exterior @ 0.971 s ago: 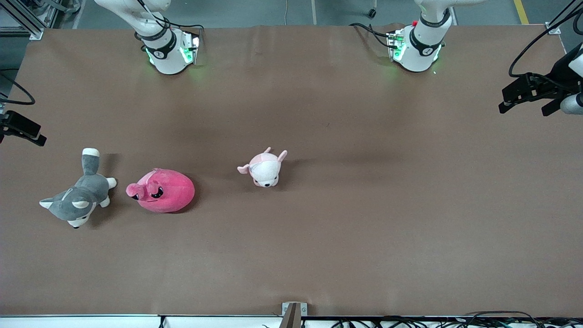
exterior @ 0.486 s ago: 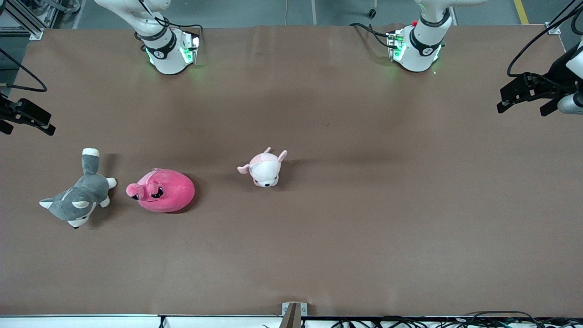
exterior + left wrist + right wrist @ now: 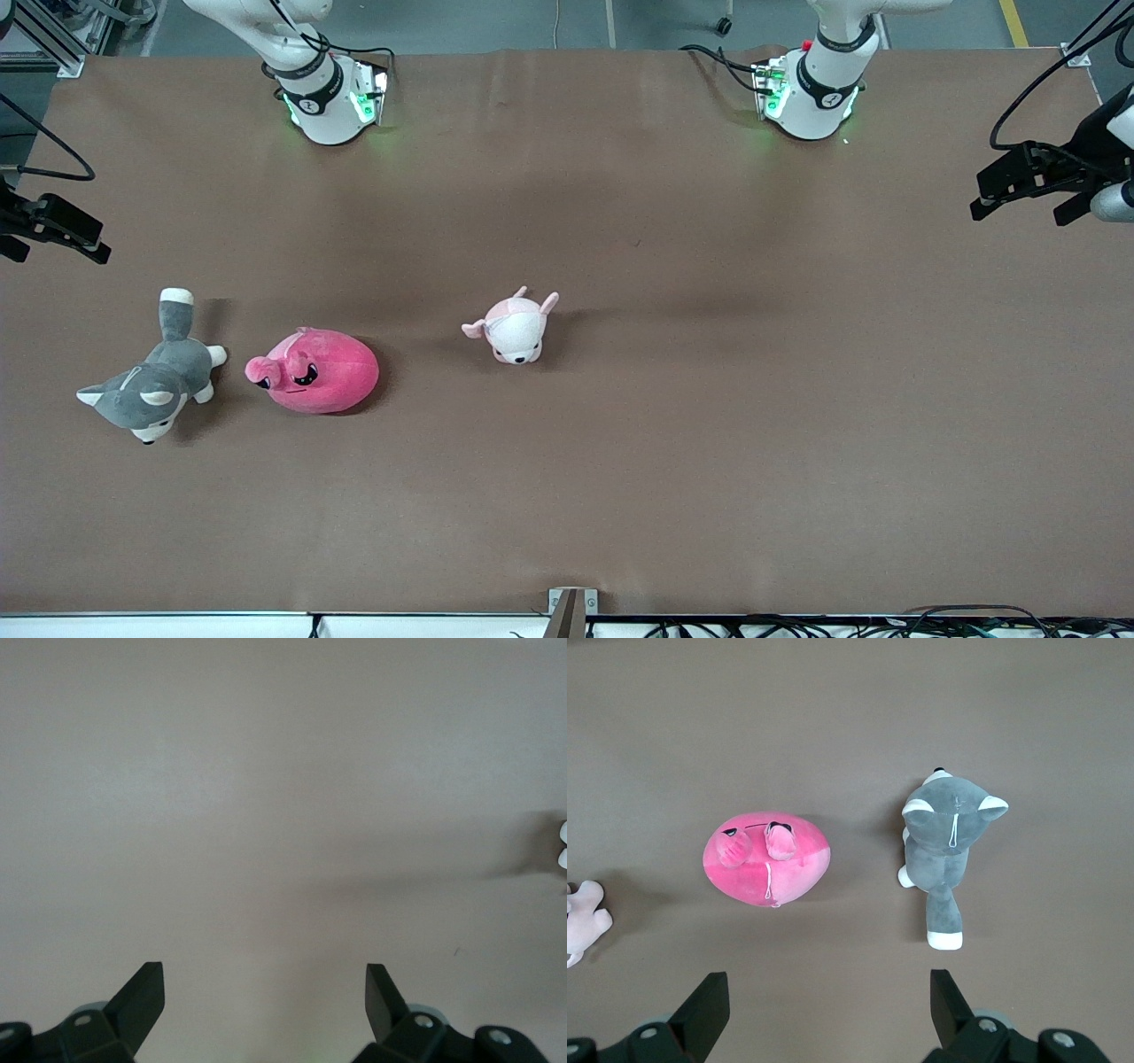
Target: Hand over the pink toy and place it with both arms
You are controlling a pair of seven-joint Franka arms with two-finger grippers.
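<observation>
Pink plush toy (image 3: 312,370): flat on counter (image 3: 620,496), mid-height of frame, between grey husky plush (image 3: 151,381) and pale puppy plush (image 3: 514,326). Right claw (image 3: 828,1005): spread, high above, overlooking it. Left claw (image 3: 266,992): spread, over bare counter, waiting.

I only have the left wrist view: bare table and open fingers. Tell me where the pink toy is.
Observer: The pink toy lies toward the right arm's end of the table, between a grey husky plush and a small white puppy plush.
Operator: Report the right claw.
Observer: The right claw is open, up in the air over the pink toy and the husky, holding nothing.
Operator: Now place my claw.
Observer: The left claw hangs open over bare table at the left arm's end.
</observation>
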